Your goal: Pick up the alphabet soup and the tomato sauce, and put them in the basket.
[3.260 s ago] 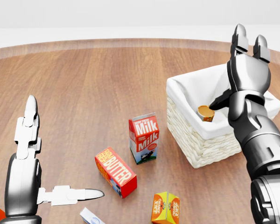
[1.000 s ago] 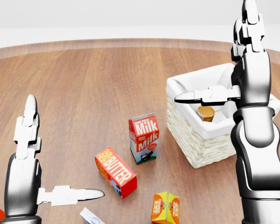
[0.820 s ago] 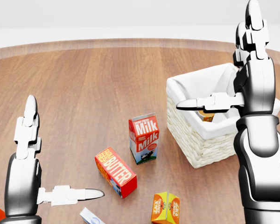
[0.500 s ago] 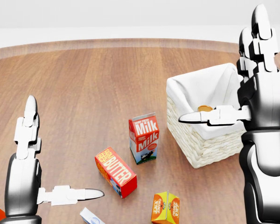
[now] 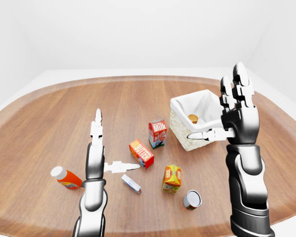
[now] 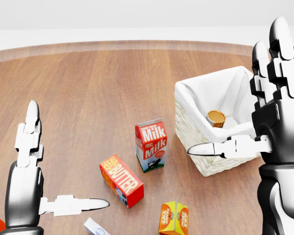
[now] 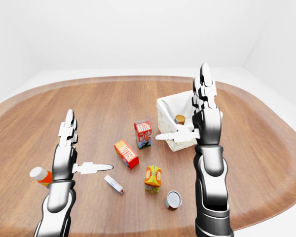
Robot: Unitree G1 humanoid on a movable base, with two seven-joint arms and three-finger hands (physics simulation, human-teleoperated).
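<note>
A white-lined wicker basket (image 6: 213, 159) sits at the right of the head view, and inside it one can (image 6: 216, 118) with an orange-brown top rests against the cloth lining; its label does not show, so I cannot tell which of the two cans it is. A second can (image 5: 192, 199) stands upright on the wooden table (image 5: 49, 118) at the lower centre of the left-eye view, well apart from the basket, its grey end facing the camera and its label also unreadable. Elsewhere on the table there is one milk carton (image 6: 151, 145) standing upright left of the basket, one red butter box (image 6: 121, 179) below it, one orange-yellow carton (image 5: 171, 178) near the second can, one small white-and-blue box (image 5: 131, 183), and one orange bottle (image 5: 65, 177) with a white cap at the lower left. The right hand (image 6: 277, 120) is raised at the right edge of the head view, fingers straight up and thumb stretched sideways across the basket's near wall, holding nothing. The left hand (image 6: 32, 176) at the lower left is likewise spread flat and empty.
</note>
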